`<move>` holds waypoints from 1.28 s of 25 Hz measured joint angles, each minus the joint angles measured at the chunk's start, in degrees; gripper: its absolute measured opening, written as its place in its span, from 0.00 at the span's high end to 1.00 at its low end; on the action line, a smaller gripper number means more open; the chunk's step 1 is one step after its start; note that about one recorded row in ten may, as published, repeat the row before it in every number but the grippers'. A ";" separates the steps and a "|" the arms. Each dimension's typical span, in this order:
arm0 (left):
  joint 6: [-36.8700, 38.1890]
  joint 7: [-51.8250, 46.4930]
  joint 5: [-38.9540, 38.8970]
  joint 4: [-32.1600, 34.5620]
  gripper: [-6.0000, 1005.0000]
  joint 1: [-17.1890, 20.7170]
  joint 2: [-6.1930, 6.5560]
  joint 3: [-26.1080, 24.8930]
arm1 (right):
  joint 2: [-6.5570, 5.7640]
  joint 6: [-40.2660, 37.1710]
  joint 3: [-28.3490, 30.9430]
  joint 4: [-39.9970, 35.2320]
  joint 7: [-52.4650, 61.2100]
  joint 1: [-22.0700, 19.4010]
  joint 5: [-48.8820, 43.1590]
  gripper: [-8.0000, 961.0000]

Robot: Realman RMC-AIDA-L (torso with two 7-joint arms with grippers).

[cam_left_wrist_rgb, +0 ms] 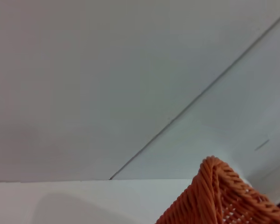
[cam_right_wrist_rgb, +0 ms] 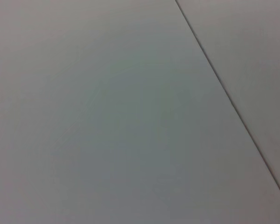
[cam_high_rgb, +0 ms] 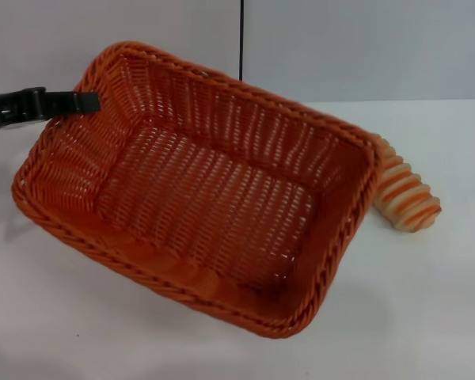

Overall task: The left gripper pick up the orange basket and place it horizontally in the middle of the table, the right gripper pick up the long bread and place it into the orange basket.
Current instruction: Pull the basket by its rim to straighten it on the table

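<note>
**Left tool at basket's far-left rim**

Left tool (cam_high_rgb: 91, 101) reaches in from the left, gripping the orange basket (cam_high_rgb: 214, 178) rim. Long bread (cam_high_rgb: 408, 198) lies on the white surface (cam_high_rgb: 427, 317), against the basket's right end.

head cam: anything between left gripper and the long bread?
Yes: the orange basket fills the span between left gripper, at its rim, and long bread behind its far side.
</note>
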 joint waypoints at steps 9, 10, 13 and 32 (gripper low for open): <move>-4.88 3.24 -5.77 -7.97 0.77 4.46 -0.11 -0.19 | -0.14 1.59 -0.40 -0.43 -0.41 0.97 -0.02 0.41; -5.37 3.66 -6.23 -8.65 0.77 4.85 -0.10 -0.23 | -0.15 2.04 -0.43 -0.68 -0.43 1.22 -0.08 0.41; -6.22 4.35 -6.98 -9.65 0.77 5.49 -0.08 -0.28 | -0.17 3.11 -0.53 -1.32 -0.44 2.06 -0.34 0.40; -8.62 10.74 -11.09 -18.81 0.74 11.43 -0.47 -0.03 | -0.27 4.03 -0.79 -2.30 -0.16 3.12 -0.89 0.39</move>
